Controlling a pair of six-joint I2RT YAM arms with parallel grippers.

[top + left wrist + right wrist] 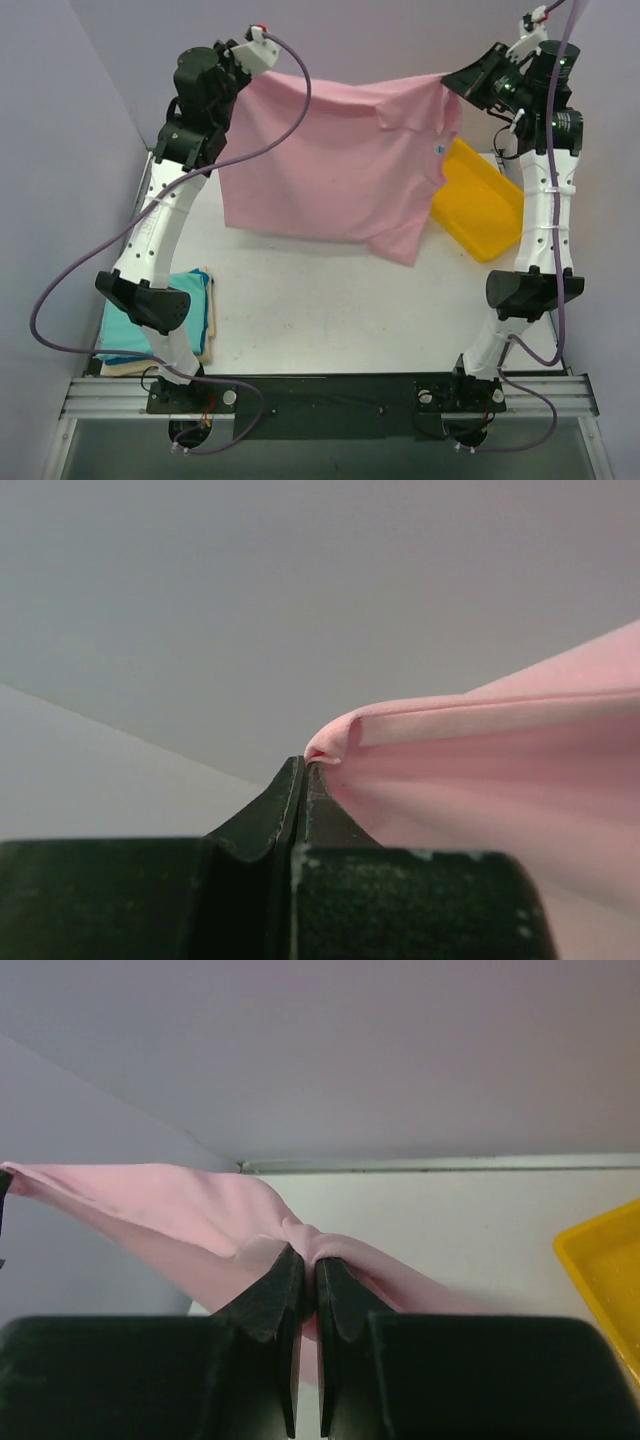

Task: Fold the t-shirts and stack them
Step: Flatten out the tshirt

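**White table [330, 310], pink t-shirt [330, 160] strung up between both jaws**

Your left jaws are pressed together on one upper corner of the pink t-shirt, and your right jaws pinch the opposite corner. It hangs as a sheet between them. Just beneath the right jaws lies the yellow tray [480, 205]. Well below the left jaws, the teal t-shirt [125, 335] lies folded on the cream t-shirt [206, 325].

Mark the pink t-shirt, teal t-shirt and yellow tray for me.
pink t-shirt [330, 165], top external view, middle of the hanging front.
teal t-shirt [121, 336], top external view, its folded top face.
yellow tray [487, 215], top external view, bare inner floor.
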